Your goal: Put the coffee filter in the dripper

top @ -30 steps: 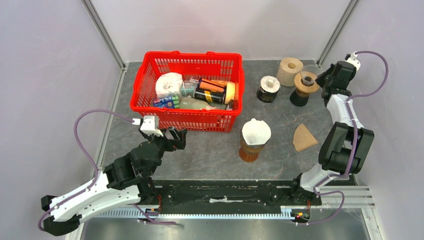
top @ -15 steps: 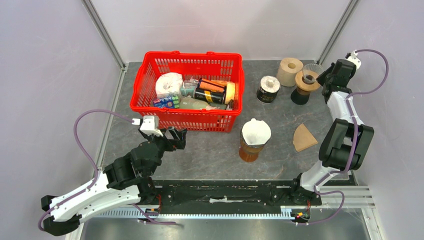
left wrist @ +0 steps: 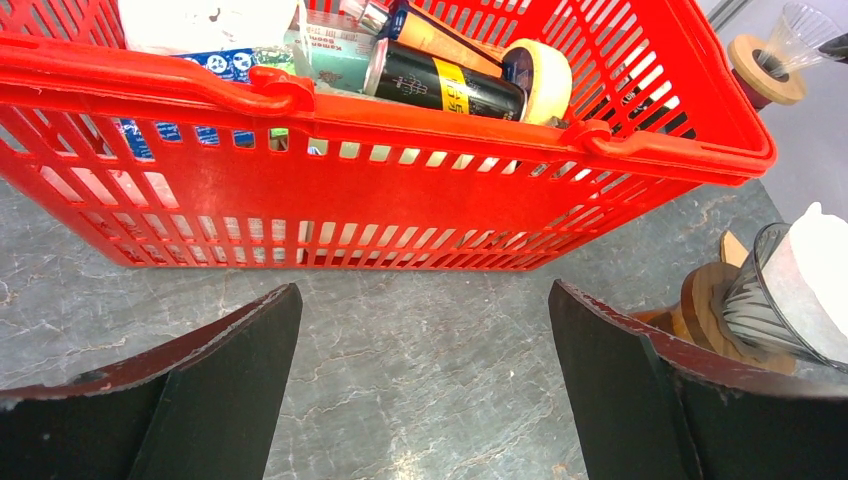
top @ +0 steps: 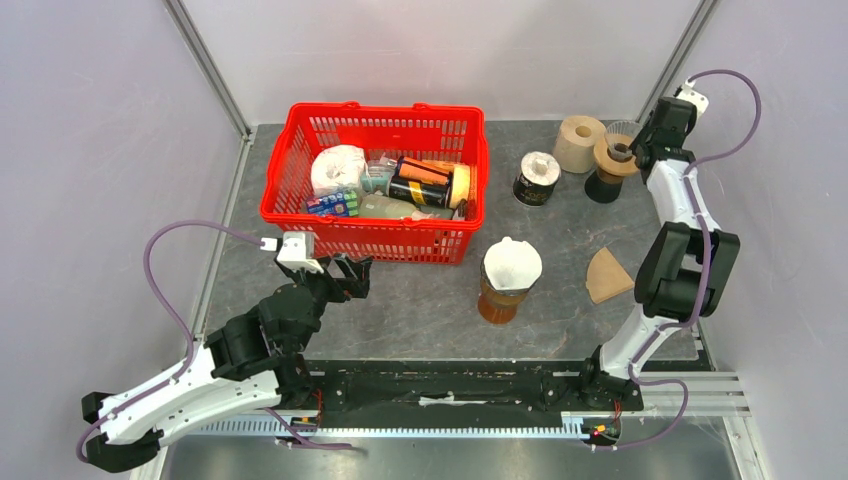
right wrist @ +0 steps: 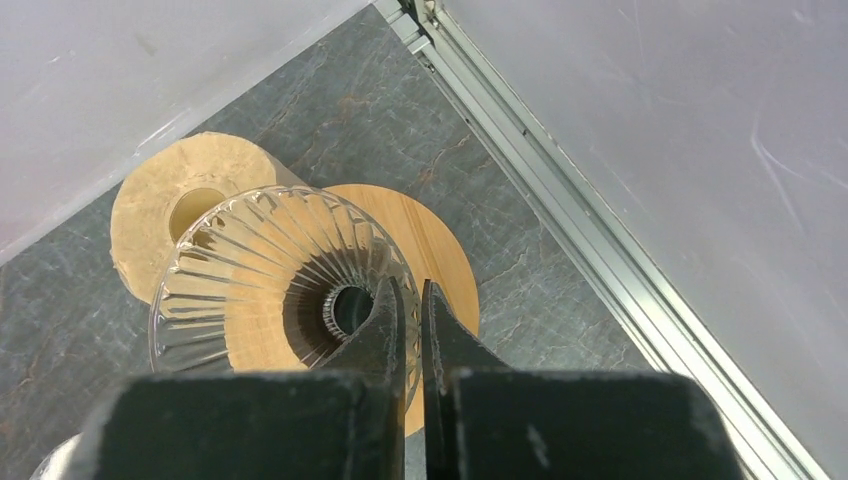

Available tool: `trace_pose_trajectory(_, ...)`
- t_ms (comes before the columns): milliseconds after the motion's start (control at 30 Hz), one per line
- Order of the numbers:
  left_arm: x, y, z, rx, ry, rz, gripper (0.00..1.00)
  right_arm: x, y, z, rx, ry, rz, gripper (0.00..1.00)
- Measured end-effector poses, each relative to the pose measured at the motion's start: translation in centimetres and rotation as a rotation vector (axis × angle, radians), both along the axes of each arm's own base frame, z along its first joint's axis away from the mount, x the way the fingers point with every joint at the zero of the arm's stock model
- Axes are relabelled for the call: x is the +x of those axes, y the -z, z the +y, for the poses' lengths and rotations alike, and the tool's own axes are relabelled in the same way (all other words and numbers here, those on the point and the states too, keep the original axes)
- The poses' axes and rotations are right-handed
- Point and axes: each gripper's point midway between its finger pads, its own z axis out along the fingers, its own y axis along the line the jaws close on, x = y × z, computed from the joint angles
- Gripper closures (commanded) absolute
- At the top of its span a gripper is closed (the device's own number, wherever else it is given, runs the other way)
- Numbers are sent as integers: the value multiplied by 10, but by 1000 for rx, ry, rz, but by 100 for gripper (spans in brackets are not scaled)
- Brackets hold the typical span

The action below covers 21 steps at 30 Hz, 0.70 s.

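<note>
Top view, one second apart: your right arm reaches further toward 1 o'clock, and the right pincer (top: 628,150) now sits at the far right corner of the desk (top: 420,300). The glass dripper (top: 613,158), with its wooden collar and black stand (top: 602,190), has shifted with it by a small step toward 12 o'clock. It now stands just beside the kraft paper roll (top: 580,140), and whether they touch cannot be read.

Right wrist view: the pincer is closed to a thin slit over the ribbed glass wall, at the 4 o'clock side of the dripper's bowl. It appears to be clamping the rim. The bowl is empty; its central hole shows dark.

The brown coffee filter (top: 608,275) has not moved. It lies flat on the desk at 6 o'clock of the dripper, well apart from it, and neither pincer holds it.

The left pincer (top: 350,272) has barely shifted. It hovers with its fingers spread wide and nothing between them, at 6 o'clock of the red basket (top: 375,240).

A second dripper (top: 512,265), already lined with white paper, stands on an amber server at the desk's centre.

Reading: you are repositioning the dripper, not loading it. The filter has yet to be picked up, so the placement proper is not begun.
</note>
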Motion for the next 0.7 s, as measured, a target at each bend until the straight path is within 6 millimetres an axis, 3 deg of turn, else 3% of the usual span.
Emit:
trace_pose_trajectory(300, 0, 0, 0, 0, -1, 0, 0, 15, 6, -11, -19, 30, 105, 100)
trace_pose_trajectory(700, -1, -1, 2, -9, -4, -5, 0, 16, 19, -15, -30, 30, 175, 100)
